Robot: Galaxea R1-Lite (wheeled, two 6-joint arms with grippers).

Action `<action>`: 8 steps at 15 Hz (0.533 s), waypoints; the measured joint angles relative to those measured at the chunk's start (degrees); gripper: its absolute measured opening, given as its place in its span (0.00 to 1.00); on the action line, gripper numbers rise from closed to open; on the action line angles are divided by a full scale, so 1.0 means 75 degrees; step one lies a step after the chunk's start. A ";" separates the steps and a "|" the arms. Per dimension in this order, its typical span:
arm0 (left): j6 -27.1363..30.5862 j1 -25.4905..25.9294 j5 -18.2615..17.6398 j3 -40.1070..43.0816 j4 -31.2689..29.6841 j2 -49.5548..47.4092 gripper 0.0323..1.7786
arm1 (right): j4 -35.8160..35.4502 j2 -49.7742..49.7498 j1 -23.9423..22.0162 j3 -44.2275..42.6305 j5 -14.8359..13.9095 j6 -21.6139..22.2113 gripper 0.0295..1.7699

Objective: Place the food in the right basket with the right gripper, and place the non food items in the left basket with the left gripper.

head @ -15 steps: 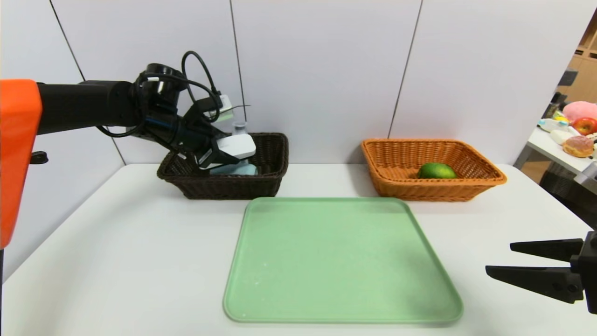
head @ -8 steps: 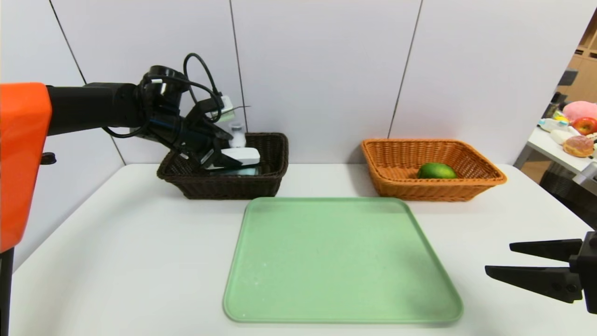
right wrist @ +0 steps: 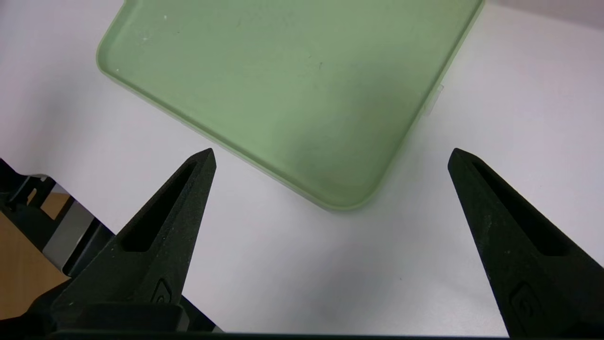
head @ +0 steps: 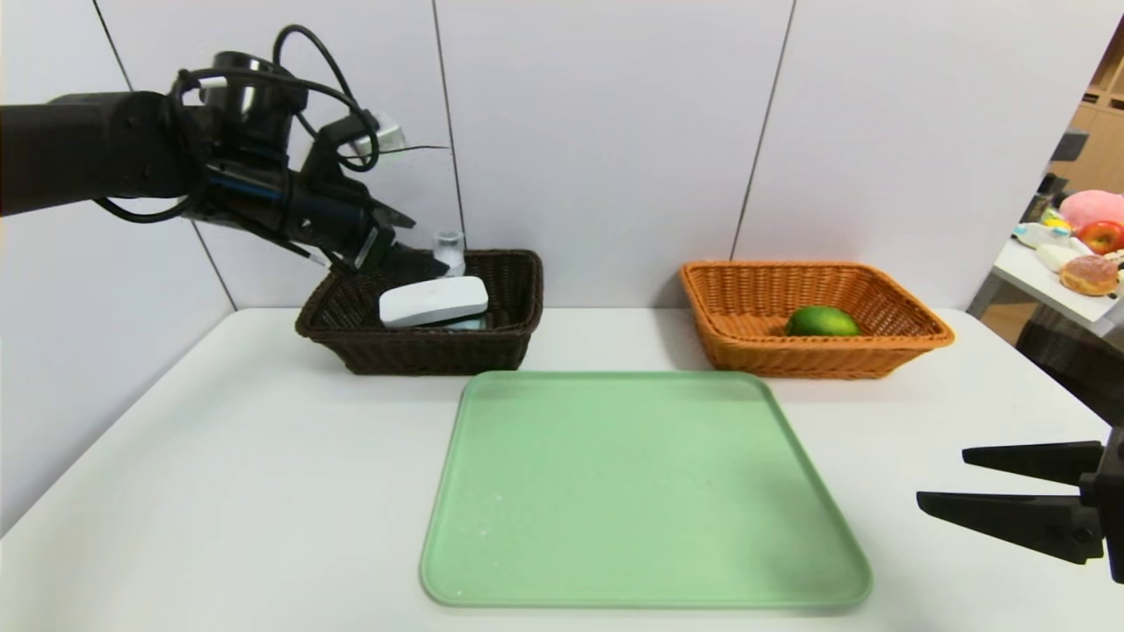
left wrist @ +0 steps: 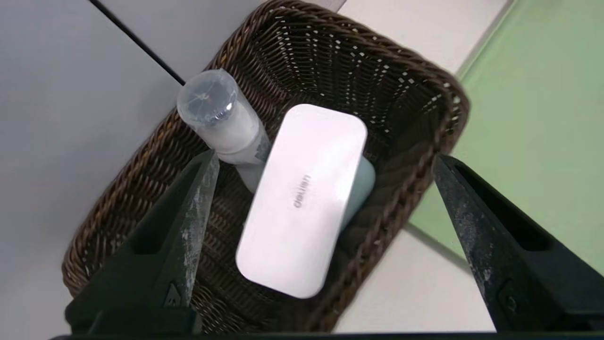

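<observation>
The white oblong case [head: 433, 301] [left wrist: 302, 198] lies free in the dark brown left basket [head: 421, 351] [left wrist: 415, 80], resting on the grey-blue cup [left wrist: 363, 182] beside the upright clear bottle [head: 449, 250] [left wrist: 219, 118]. My left gripper [head: 426, 246] [left wrist: 324, 156] hovers open just above the basket's back left, holding nothing. The green lime [head: 821, 322] sits in the orange-tan right basket [head: 746, 342]. My right gripper [head: 941, 477] [right wrist: 331, 151] stands open and empty over the table at the front right, close to the tray's corner.
A light green tray [head: 641, 491] [right wrist: 283, 71] fills the table's middle, in front of both baskets. The wall rises right behind the baskets. A side table [head: 1036, 281] at far right carries a red apple [head: 1102, 235] and a doughnut [head: 1089, 274].
My left gripper has opened and let go of the white case, which now lies in the dark basket. The left arm has lifted up and back; the right arm has stayed still.
</observation>
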 joint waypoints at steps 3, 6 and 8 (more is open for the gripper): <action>-0.1226 -0.0036 0.0221 0.0941 0.0034 -0.0845 0.92 | 0.0000 -0.0059 0.0018 -0.0073 0.0055 0.0005 0.96; -0.2033 -0.0106 0.0735 0.2279 0.0033 -0.1666 0.93 | -0.0268 -0.0081 0.0085 -0.0067 0.0070 0.0015 0.96; -0.2690 -0.0297 0.1261 0.3139 0.0003 -0.2243 0.94 | -0.0481 -0.0085 0.0135 -0.0052 0.0060 0.0015 0.96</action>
